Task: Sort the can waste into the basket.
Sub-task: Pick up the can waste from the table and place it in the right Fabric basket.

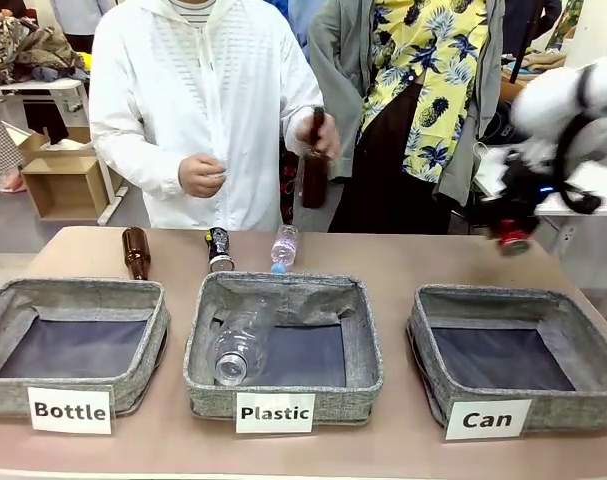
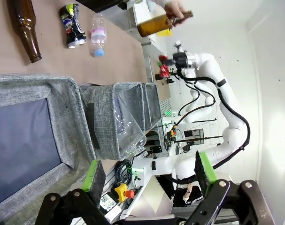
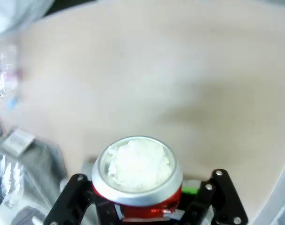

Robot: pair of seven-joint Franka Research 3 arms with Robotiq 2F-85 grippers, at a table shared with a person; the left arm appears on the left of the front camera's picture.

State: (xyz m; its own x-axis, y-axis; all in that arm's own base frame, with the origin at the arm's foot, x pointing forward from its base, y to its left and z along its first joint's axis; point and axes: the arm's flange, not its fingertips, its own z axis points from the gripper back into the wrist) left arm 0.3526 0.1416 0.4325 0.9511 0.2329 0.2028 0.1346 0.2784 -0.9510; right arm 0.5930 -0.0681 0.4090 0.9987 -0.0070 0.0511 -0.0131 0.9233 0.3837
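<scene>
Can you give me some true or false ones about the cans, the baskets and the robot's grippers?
1. The right gripper has its jaws shut on the red can. True.
2. The Can basket already has a can inside. False: no can lies in it yet.
3. The black can lies on the table behind the Plastic bin. True.
4. The person holds a plastic bottle. False: it is a brown glass bottle.
5. The left gripper has its jaws shut. False: they are open.

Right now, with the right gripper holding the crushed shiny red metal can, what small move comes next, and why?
Probably carry the right gripper nearer, over the grey fabric basket labelled "Can": it is shut on the crushed shiny red can but seems to hang above table beyond that basket.
</scene>
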